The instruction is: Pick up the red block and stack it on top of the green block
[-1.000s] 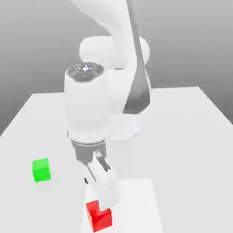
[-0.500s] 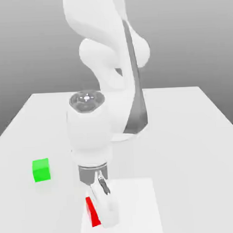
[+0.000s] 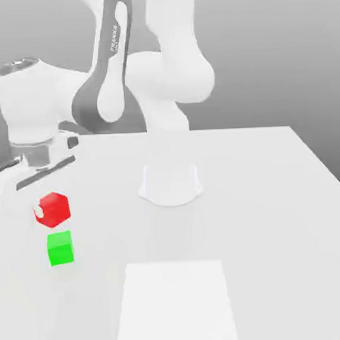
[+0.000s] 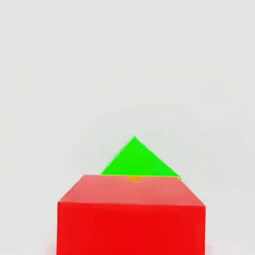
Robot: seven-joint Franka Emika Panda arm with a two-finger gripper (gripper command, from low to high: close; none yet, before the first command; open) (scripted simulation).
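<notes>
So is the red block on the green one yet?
Not yet: the red block hangs in the air just above the green block.

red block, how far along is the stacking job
Pickup looks done: the red block is off the table, carried at the end effector. In hand: it hangs above the green block, apart from it; in the hand view, the green block's corner pokes out past the red one. Left: lower it onto the green block and release.

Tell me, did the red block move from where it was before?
Yes. The red block went from the pale square on the table across to the exterior view's left and up, now held just above the green block.
</notes>
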